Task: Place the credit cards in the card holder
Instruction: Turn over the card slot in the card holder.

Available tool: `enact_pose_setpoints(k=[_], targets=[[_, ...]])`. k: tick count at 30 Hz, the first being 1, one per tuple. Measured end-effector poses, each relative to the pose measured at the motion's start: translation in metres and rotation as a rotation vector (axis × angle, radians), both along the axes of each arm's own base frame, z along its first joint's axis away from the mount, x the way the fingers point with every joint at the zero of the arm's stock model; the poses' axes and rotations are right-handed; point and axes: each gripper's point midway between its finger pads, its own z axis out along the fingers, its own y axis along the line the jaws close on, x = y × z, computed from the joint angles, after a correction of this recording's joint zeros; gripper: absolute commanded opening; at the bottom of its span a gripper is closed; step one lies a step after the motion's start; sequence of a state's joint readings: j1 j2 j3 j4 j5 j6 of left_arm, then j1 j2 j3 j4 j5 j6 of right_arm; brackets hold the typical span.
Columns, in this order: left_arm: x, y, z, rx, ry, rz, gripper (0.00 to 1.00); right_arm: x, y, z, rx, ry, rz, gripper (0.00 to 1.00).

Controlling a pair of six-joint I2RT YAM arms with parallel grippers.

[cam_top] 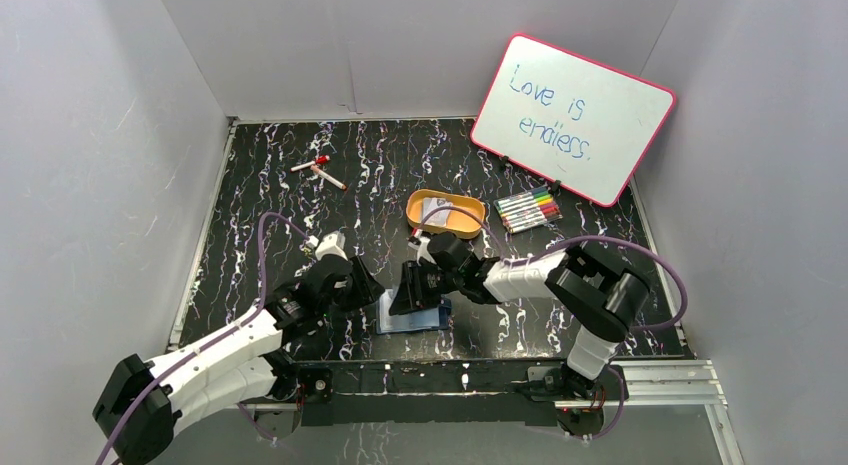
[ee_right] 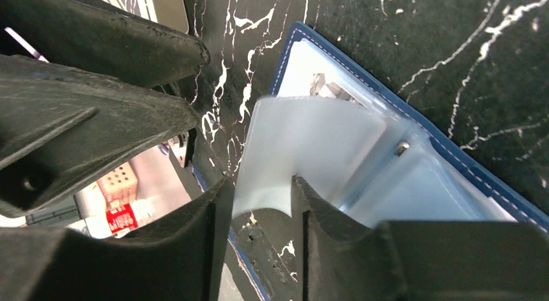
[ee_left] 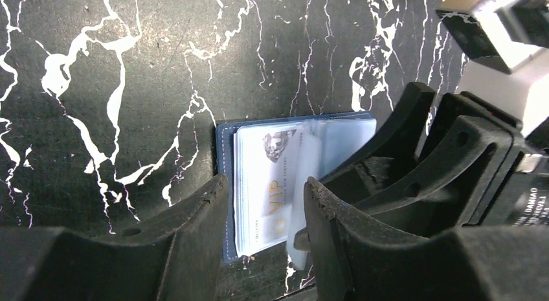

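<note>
**Near edge, centre of the worktop:** the navy card holder (cam_top: 415,318) lies open and flat, its long axis running along that edge, with both arms bent over it. We see 1 credit card (ee_left: 268,184), pale with "VIP" print, seated in a sleeve at the end under the left gripper (cam_top: 375,293). That gripper's fingers stand apart, straddling the card and clamping nothing.

The right gripper (ee_right: 257,184) reaches in from the right-edge side. A clear sleeve leaf (ee_right: 317,139) curls up off the holder into the gap between its 2 fingers. From the wrist view we cannot tell whether those fingers pinch the leaf or merely flank it.

The orange tray (cam_top: 470,225) sits well apart, toward the far edge, nearer the right arm than the left.

We judge that the coming move turns on the raised leaf. It stands up toward the right gripper, which leaves the pockets beneath it exposed on the left gripper's side. Any further card would have to slide in flat along the holder's long axis, with the leaf held up by the right arm and the holder steadied from its left end.
</note>
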State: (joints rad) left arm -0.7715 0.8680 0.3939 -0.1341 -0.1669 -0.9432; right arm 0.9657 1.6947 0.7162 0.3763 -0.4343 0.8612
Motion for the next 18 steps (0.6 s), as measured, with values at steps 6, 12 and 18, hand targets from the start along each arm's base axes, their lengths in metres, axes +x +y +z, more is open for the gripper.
enact_pose_setpoints(k=[6,12,18], targets=[[0.003,-0.001,0.007,-0.004,-0.013,0.006,0.45,-0.004,0.012,0.004,0.016,-0.031,0.047,0.61],[0.001,0.002,0.007,0.001,-0.011,0.008,0.46,-0.007,0.018,0.009,0.033,-0.053,0.078,0.62],[0.004,-0.002,0.016,-0.014,-0.027,0.004,0.45,-0.004,0.004,0.037,0.024,-0.141,0.063,0.61]])
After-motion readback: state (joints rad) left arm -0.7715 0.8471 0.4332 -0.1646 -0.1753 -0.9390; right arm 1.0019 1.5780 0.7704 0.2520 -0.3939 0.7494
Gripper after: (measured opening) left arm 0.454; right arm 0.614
